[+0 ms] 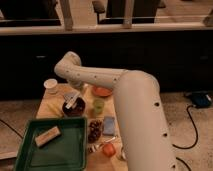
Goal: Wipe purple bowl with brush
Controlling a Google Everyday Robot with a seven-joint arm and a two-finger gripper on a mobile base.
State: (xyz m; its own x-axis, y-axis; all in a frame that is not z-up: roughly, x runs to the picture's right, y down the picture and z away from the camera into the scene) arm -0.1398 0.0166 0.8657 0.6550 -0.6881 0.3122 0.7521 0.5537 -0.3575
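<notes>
Directly beneath claw (72, 96): shallow, round, dark maroon purple bowl (76, 110); pale oblong brush (75, 102) slanting across it. Cannot tell claw's grip.

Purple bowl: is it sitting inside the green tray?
No, the purple bowl stands on the wooden table beyond the green tray's far edge, with the hand just above it.

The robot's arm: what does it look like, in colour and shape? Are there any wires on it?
The arm is a thick, smooth, cream-white tube with rounded joints and small dark dots along its shell. No cables show on it. Its tool, over the purple bowl, looks smaller and greyer than the rest.
</notes>
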